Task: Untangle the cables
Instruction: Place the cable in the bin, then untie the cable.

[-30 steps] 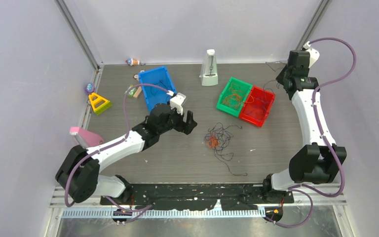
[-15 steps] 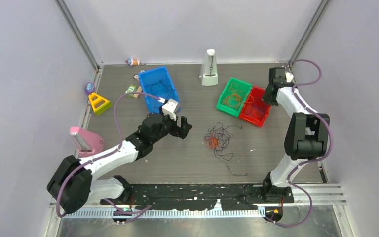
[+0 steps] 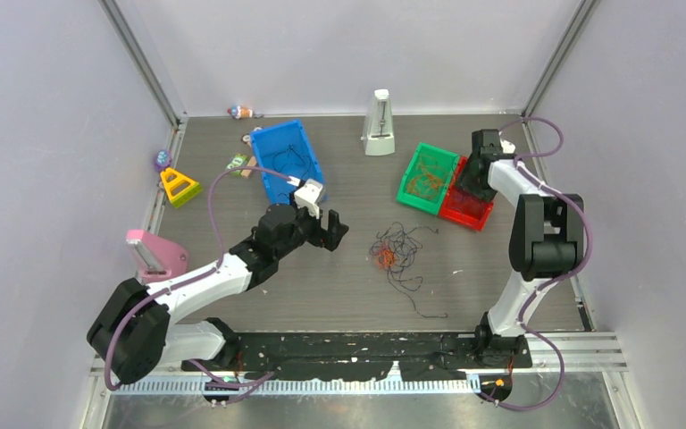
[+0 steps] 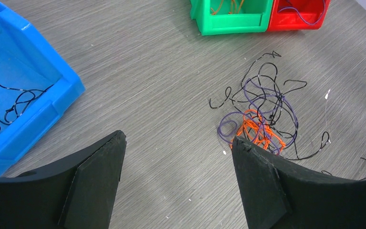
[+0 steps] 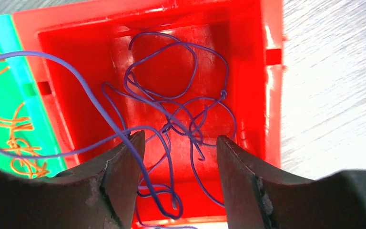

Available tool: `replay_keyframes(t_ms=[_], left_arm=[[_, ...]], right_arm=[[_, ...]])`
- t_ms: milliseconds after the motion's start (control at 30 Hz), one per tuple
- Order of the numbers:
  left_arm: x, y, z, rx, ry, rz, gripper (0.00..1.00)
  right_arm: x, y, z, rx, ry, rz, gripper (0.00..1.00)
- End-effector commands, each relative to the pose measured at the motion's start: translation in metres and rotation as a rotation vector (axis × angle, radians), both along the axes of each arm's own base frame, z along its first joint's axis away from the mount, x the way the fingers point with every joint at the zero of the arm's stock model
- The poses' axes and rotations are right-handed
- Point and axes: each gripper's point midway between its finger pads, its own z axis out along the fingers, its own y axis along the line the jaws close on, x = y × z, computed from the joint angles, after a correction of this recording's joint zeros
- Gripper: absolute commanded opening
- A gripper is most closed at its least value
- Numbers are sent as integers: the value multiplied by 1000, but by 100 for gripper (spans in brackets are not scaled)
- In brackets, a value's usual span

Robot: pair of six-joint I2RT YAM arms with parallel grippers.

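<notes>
Cables [image 3: 395,255] lie mid-table, at 4 o'clock from the left gripper [image 4: 178,143], which is spread and empty. The right gripper [image 5: 181,140], parted, hangs over the red bin [image 5: 262,71]; its fingers cut off the purple strands [image 5: 169,128].

Grey wood-grain table [image 3: 339,295], pale lilac walls [image 3: 45,134], aluminium corner posts [image 3: 143,63]

Cannot see far corner of the red bin [image 3: 463,213] from above, under the right arm [image 3: 505,176]; inside it, lose purple cables [image 5: 170,127] behind right gripper [image 5: 180,152] fingers [image 5: 119,186].
</notes>
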Motion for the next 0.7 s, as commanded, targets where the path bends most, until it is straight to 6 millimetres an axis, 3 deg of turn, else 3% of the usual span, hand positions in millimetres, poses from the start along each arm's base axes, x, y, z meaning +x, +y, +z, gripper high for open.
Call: replay_keyframes(t_ms=[0, 133, 267, 400, 667], left_arm=[[11, -1, 20, -25, -72, 15, 82], [10, -1, 22, -26, -74, 15, 82], [10, -1, 23, -27, -77, 15, 82], [9, -1, 24, -28, -79, 14, 83], [9, -1, 24, -33, -76, 10, 83]], right_arm=[[5, -6, 66, -28, -165, -7, 63], [-5, -11, 106, -70, -226, 13, 64], [-13, -6, 127, -65, -268, 50, 67], [-16, 8, 127, -6, -286, 116, 74], [4, -7, 111, -61, -255, 56, 73]])
